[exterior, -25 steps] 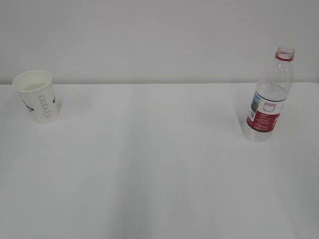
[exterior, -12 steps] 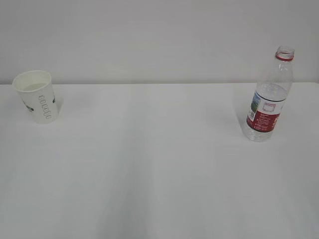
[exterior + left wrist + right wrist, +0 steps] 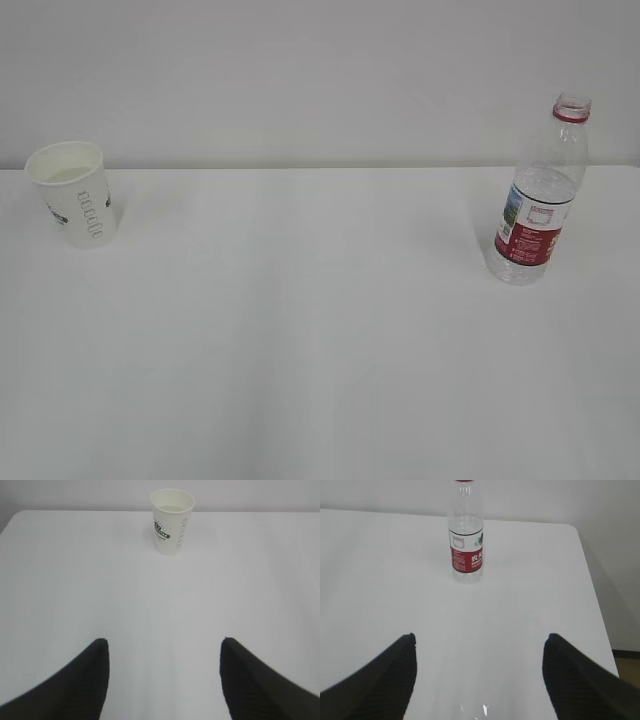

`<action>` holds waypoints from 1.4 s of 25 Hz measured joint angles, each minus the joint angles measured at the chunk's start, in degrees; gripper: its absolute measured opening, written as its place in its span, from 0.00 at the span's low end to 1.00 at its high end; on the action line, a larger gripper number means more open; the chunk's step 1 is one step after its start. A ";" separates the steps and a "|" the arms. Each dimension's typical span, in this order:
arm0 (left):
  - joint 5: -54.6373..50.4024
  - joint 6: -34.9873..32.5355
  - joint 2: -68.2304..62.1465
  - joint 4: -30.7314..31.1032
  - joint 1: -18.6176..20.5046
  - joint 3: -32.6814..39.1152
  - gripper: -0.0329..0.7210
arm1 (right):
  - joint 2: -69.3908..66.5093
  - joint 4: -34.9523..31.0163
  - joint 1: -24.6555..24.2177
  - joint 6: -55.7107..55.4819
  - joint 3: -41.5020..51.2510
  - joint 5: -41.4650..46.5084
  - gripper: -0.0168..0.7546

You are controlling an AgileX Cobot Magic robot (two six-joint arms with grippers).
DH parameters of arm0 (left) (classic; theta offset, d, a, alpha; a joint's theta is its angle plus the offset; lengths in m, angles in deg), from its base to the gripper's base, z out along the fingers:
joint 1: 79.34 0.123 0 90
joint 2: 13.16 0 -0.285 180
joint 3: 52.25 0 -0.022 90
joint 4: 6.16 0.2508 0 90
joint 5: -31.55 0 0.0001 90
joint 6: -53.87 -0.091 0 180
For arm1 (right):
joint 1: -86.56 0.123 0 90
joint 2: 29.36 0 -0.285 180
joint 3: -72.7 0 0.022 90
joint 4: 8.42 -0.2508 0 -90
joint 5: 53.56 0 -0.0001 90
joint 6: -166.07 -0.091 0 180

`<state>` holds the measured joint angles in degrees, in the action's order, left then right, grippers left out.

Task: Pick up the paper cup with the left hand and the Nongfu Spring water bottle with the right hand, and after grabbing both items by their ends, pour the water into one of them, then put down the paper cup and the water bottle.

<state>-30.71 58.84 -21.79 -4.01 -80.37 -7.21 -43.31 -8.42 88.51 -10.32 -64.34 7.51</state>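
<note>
Nothing has shifted since earlier: small white tapered paper cup [image 3: 71, 193] stands far left on the white tabletop [image 3: 300, 330], light and crushable, so grip gently. Clear red-labelled Nongfu Spring water bottle [image 3: 538, 195], uncapped, stands far right. Left pincer [image 3: 162, 647] and right pincer [image 3: 479, 642] gape, empty.

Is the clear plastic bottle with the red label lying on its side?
No, the clear plastic bottle with the red label stands upright on the white table.
</note>
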 joint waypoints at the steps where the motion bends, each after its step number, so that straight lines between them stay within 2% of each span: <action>1: 0.00 0.00 0.46 -0.09 0.00 0.28 0.71 | 0.43 0.00 0.00 0.24 0.47 0.81 0.78; 8: -0.10 0.00 0.59 -0.48 0.00 1.31 0.71 | 5.76 0.00 0.00 0.93 5.62 4.24 0.78; 16: -0.50 0.00 0.59 -0.48 0.00 2.26 0.66 | 7.02 0.00 0.00 1.07 5.76 4.33 0.78; 35: -0.50 0.00 0.59 -0.48 0.00 2.29 0.64 | 7.02 0.69 0.00 1.17 5.76 4.33 0.78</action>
<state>-31.20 58.84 -21.20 -4.50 -80.37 -4.92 -36.28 -7.73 88.51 -9.16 -58.59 11.84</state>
